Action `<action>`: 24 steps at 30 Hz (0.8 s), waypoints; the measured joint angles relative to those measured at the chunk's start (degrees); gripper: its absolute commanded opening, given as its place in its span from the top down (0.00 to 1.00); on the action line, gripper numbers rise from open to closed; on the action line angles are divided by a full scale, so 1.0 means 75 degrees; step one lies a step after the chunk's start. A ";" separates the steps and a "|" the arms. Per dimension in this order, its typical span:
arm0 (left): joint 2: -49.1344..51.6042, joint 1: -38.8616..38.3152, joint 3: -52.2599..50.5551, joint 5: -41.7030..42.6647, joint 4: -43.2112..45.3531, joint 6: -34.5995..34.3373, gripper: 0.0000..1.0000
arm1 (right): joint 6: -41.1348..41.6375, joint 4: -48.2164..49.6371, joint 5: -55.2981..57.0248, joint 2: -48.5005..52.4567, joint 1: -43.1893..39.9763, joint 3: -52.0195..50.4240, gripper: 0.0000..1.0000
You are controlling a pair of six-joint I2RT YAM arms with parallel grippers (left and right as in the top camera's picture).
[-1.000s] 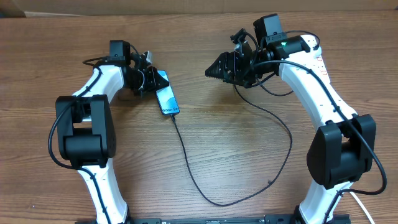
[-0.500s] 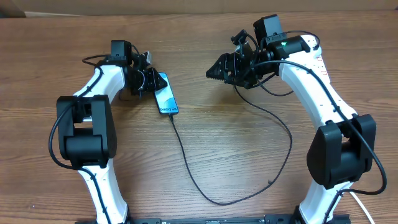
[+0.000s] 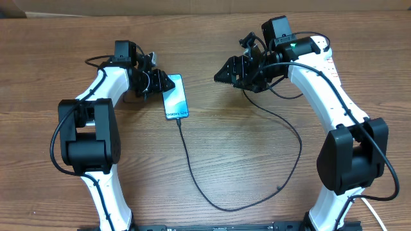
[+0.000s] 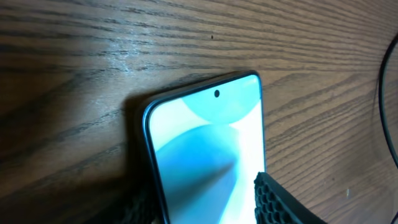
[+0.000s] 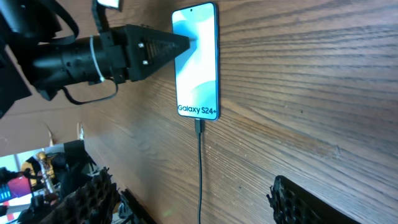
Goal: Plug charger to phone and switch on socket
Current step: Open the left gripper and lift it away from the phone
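The phone [image 3: 175, 96] lies flat on the table, screen up, with the "Galaxy S24" text [image 5: 198, 111] at its near end. The charger's tip [image 5: 199, 126] sits in that end's port. Its black cable [image 3: 192, 173] loops across the table toward the right arm. My left gripper [image 3: 160, 82] is open at the phone's far end, one finger [image 4: 280, 202] over the screen [image 4: 205, 143]. My right gripper [image 3: 221, 72] hovers open and empty right of the phone, above the cable [image 5: 199, 174]. The socket [image 3: 330, 56] is mostly hidden behind the right arm.
The cable's long loop [image 3: 292, 160] crosses the middle and right of the wooden table. A thick white cord [image 3: 371, 206] shows at the bottom right corner. The left arm's base [image 3: 146, 226] and the right arm's base [image 3: 353, 154] stand at the front.
The phone has dropped from a tilted, on-edge pose to lying flat, and it looks wider from above. The left jaws have spread apart over it. The right arm has barely moved.
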 measured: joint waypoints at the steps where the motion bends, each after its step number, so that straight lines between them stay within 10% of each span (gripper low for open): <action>1: -0.0012 0.0000 0.0006 -0.0032 -0.0015 0.0006 0.46 | 0.0003 -0.0041 0.0032 0.0000 0.0000 0.0000 0.22; 12: -0.0114 0.0023 0.0268 -0.0787 -0.0350 -0.0131 0.18 | 0.0000 -0.0090 0.0239 0.0000 -0.0015 0.0000 0.23; 24: -0.0105 0.1072 0.3739 -0.1830 -0.3853 -0.0207 0.00 | -0.0041 -0.0242 0.0335 -0.1105 -0.1306 0.0003 0.19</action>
